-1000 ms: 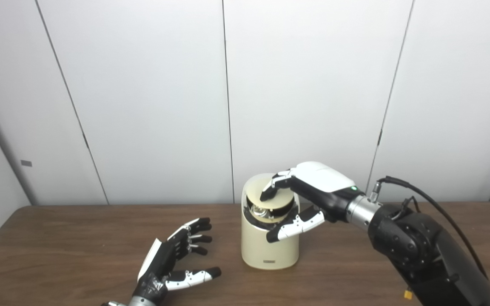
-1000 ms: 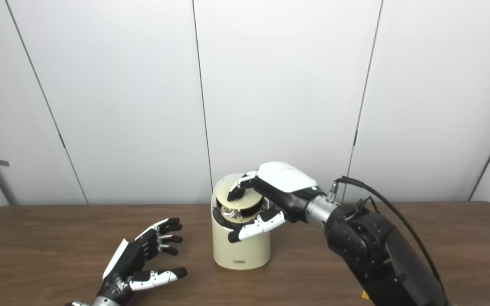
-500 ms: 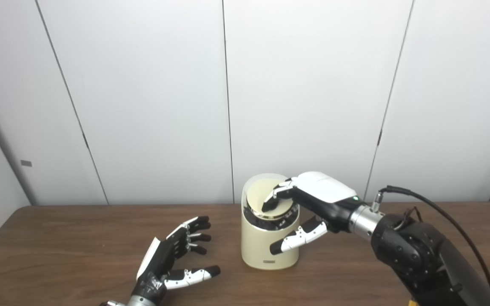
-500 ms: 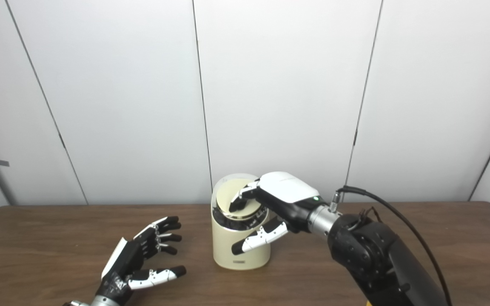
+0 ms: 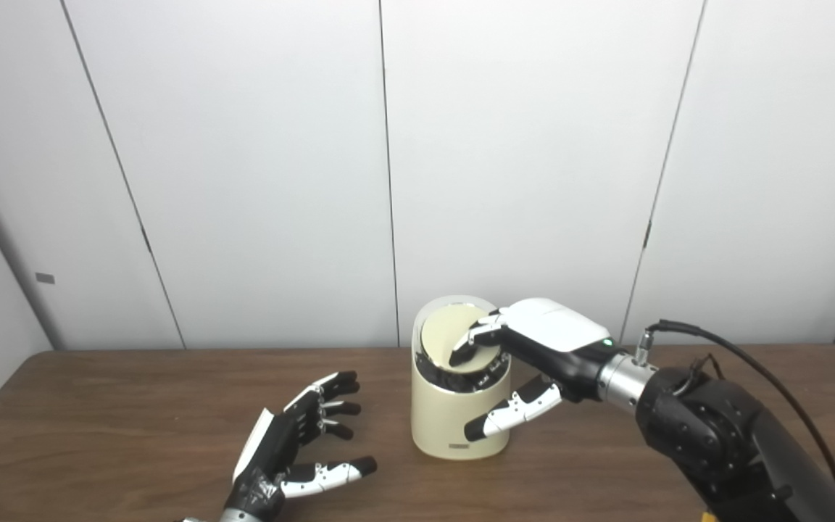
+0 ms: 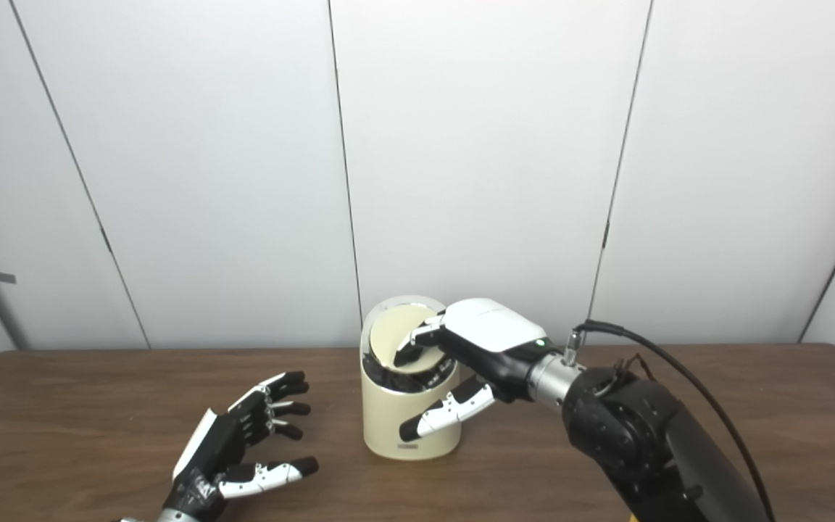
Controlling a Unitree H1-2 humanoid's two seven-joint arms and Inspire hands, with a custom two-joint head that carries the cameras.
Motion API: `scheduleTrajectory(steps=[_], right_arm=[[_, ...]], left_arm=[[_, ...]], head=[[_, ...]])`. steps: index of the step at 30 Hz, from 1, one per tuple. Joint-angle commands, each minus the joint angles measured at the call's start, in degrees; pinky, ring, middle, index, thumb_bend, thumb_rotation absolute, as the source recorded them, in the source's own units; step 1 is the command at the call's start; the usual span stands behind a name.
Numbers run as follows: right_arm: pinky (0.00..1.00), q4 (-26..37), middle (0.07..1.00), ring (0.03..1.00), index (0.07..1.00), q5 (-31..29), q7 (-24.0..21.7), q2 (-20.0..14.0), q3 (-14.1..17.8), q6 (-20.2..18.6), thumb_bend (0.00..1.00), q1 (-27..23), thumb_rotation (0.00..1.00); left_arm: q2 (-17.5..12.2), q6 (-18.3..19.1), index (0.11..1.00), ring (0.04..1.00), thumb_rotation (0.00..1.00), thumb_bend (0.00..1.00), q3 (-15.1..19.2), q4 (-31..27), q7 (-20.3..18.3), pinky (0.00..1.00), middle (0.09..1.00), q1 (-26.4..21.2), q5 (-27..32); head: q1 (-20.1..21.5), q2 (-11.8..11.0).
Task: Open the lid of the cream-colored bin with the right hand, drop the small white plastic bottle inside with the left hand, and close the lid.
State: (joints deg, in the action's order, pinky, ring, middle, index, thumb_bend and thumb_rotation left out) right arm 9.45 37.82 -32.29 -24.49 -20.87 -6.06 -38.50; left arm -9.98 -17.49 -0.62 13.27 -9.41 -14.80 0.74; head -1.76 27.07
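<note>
The brown wooden table (image 5: 98, 406) carries one landmark, the cream-coloured cylindrical bin (image 5: 459, 409), standing upright near the middle of its far side. Its round cream lid (image 5: 450, 339) sits closed in the bin's mouth, with the bin's glossy black trim showing along the near edge.

The step in hand looks like the last one, closing the lid. The small white plastic bottle is nowhere on the table; it may lie inside the bin, but the pictures do not show the inside well enough to say. The next move seems to be for the right hand to lift off the closed lid and draw back.

The right hand (image 5: 533, 348), white-backed with black fingers, reaches over the bin from the bin's right. Its fingers (image 5: 464, 350) are curled down and rest on the lid's top face, while the thumb (image 5: 508, 417) hangs free in front of the bin's wall. It presses the lid and grips nothing.

The left hand (image 5: 294, 446) is held above the table to the left of the bin and nearer the camera, well apart from it, palm turned toward the bin, fingers spread, empty.
</note>
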Motion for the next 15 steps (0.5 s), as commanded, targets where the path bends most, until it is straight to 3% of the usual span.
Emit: scheduleTrajectory(steps=[1, 7, 15], right_arm=[[0.93, -0.1, 0.739, 0.877, 0.729, 0.7, -0.5, -0.9, 0.0, 0.7, 0.67, -1.2, 0.66], [0.91, -0.6, 0.732, 0.872, 0.725, 0.6, -0.4, -0.8, -0.1, 1.6, 0.68, -1.0, 0.67], [0.93, 0.4, 0.757, 0.895, 0.750, 1.5, -4.3, -1.1, -1.2, -1.0, 0.68, -1.4, 0.67]], left_arm=[[-0.4, -0.3, 0.849, 0.749, 0.08, 0.79, 0.4, -2.1, 0.4, 0.60, 0.830, -1.4, -0.1], [-0.2, 0.6, 0.846, 0.747, 0.10, 0.80, 0.3, -3.3, 0.4, 0.60, 0.829, -1.3, 0.1], [-0.1, 1.2, 0.845, 0.749, 0.12, 0.82, 0.2, -4.0, 0.4, 0.60, 0.830, -1.2, 0.0]], head=[[0.0, 0.0], [-0.2, 0.7], [-0.4, 1.5]])
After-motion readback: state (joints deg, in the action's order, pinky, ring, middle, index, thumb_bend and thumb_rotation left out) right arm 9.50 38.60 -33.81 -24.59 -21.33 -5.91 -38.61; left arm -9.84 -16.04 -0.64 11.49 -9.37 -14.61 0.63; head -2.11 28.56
